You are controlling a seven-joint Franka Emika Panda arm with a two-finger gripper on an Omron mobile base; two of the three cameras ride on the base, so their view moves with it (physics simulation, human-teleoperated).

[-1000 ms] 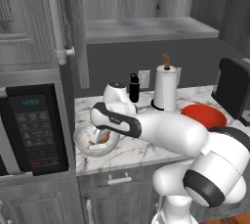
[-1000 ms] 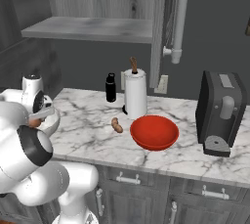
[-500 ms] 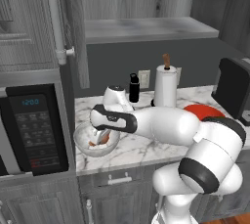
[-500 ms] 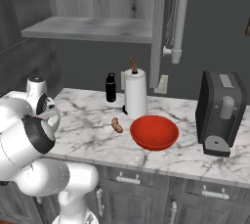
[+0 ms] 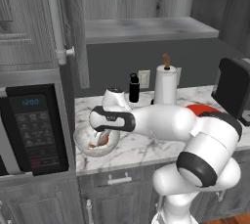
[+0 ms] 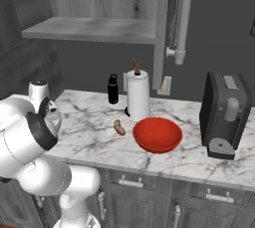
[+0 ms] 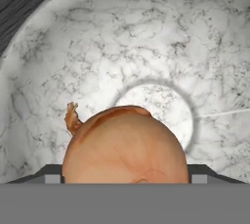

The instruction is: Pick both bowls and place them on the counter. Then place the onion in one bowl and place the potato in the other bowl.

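The white-grey marble bowl (image 5: 80, 142) stands on the counter (image 6: 94, 122) at its left end, beside the microwave. My gripper (image 5: 101, 137) reaches down inside it. In the hand view the round orange-brown onion (image 7: 124, 145) sits between the fingertips (image 7: 197, 170), both of which touch it, just above the bowl's floor (image 7: 122, 37). The glossy red bowl (image 6: 157, 135) rests on the counter further right, in front of the paper towel roll. The lumpy potato (image 6: 119, 128) lies on the marble just left of the red bowl.
A black microwave (image 5: 34, 130) stands close to the left of the marble bowl. A paper towel roll (image 5: 165, 83) and a black bottle (image 5: 134, 88) stand at the back. A dark coffee machine (image 6: 226, 115) is at the right end. A grey shelf (image 6: 94, 28) hangs above.
The arm's elbow has moved up a little. The hand stays in the marble bowl with the onion still between its fingers.
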